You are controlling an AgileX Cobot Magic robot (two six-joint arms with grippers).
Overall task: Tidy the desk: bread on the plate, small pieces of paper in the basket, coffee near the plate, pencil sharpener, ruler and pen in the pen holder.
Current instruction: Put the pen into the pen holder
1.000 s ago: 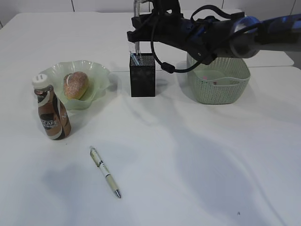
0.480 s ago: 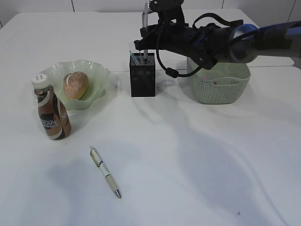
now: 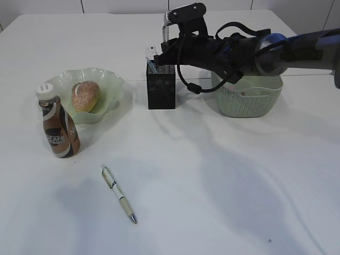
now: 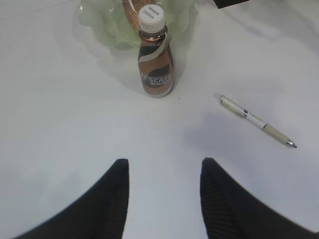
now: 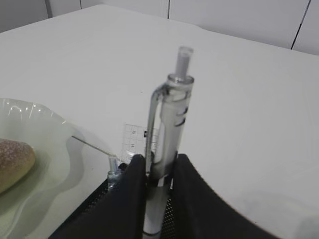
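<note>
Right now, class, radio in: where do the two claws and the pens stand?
Right claw shut on clear pen, upright above pen holder. Left claw open, empty, over bare table. Second pen loose on table, third in pen holder. Nothing in the way.

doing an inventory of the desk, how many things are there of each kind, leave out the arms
pens: 3, one lying on the table, one upright in the right gripper and a blue one in the pen holder
rulers: 1
pen holders: 1
baskets: 1
plates: 1
bread rolls: 1
coffee bottles: 1
total: 9
</note>
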